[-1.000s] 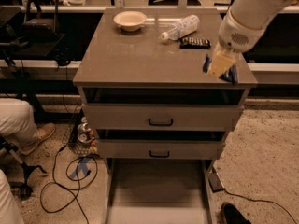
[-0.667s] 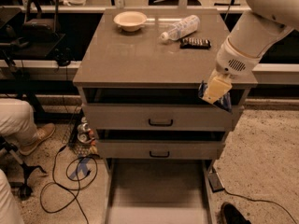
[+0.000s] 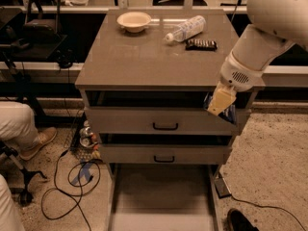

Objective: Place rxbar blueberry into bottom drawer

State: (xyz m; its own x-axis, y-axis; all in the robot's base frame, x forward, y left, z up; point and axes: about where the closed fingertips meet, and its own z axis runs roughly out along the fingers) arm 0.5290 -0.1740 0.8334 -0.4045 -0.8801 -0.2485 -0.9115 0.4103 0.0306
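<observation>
My gripper (image 3: 220, 102) hangs in front of the cabinet's right front corner, level with the top drawer front. Its pale fingers (image 3: 222, 99) are shut on the rxbar blueberry (image 3: 230, 113), whose dark blue wrapper shows at their edges. The bottom drawer (image 3: 163, 191) is pulled out below, a wide shallow grey tray with side rails and a bare floor. The gripper is above and to the right of it.
On the cabinet top (image 3: 144, 57) stand a pale bowl (image 3: 134, 20), a lying plastic bottle (image 3: 185, 29) and a dark bar (image 3: 201, 44). Two upper drawers with black handles (image 3: 165, 126) are shut. A person's leg (image 3: 19, 124) and cables (image 3: 72, 177) are at the left, a shoe (image 3: 240, 221) at the bottom right.
The gripper has moved with the bar from above the cabinet top's right edge forward and down, to in front of the top drawer.
</observation>
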